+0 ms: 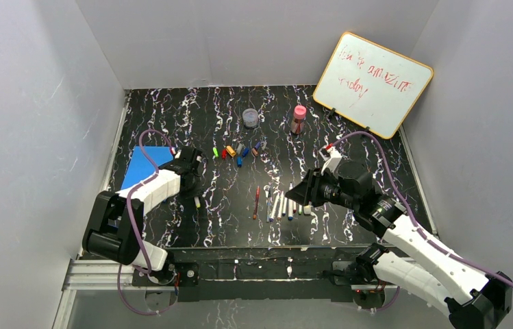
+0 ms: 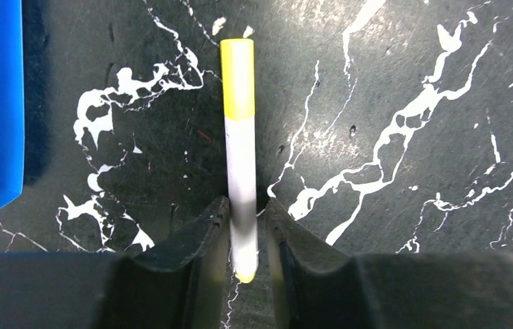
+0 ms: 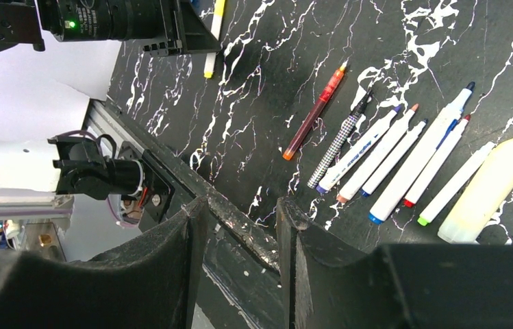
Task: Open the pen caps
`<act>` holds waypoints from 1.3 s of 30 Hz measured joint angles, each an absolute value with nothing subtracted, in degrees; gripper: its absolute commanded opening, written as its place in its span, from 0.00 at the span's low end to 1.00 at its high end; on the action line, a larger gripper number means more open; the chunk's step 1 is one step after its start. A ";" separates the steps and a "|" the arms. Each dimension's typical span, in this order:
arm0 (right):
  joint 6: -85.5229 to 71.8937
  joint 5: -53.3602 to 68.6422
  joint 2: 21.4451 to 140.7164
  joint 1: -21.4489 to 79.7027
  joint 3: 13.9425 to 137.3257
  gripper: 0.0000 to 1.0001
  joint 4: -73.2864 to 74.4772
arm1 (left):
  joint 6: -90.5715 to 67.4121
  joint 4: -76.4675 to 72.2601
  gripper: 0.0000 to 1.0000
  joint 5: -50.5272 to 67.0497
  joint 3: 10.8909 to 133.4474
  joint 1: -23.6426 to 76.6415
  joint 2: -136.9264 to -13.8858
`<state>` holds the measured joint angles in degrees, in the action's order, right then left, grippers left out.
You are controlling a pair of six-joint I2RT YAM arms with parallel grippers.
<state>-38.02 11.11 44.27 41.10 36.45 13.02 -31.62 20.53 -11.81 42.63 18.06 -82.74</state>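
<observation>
Closing around yellow-capped pen barrel: left jaws | right jaws: parted, empty, near row of pens

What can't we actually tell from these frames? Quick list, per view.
- Left wrist: whether the left gripper actually presses the yellow-capped pen. The barrel between the fingers is blurred and shadowed.
- Top external: the loose caps are too small to count, and the left gripper covers most of that pen.
- Right wrist: the left gripper hides the pen's upper part, so the grip is not visible here either.
- Top external: the whiteboard writing is too faint to read fully.
</observation>
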 measured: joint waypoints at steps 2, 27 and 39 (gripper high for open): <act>-38.26 11.11 44.07 41.10 36.12 0.49 12.91 | -32.34 19.66 0.17 -11.51 42.39 18.02 -82.72; -40.34 10.66 43.29 41.10 34.72 0.48 13.56 | -50.28 7.25 0.18 -11.33 41.93 36.80 -85.93; -37.32 8.91 62.37 42.28 46.52 0.47 18.48 | -49.45 21.96 0.62 -13.15 44.75 38.06 -73.97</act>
<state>-37.32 8.91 62.37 42.28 46.52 18.48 -49.45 21.96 -13.15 44.75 38.06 -73.97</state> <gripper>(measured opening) 0.472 0.584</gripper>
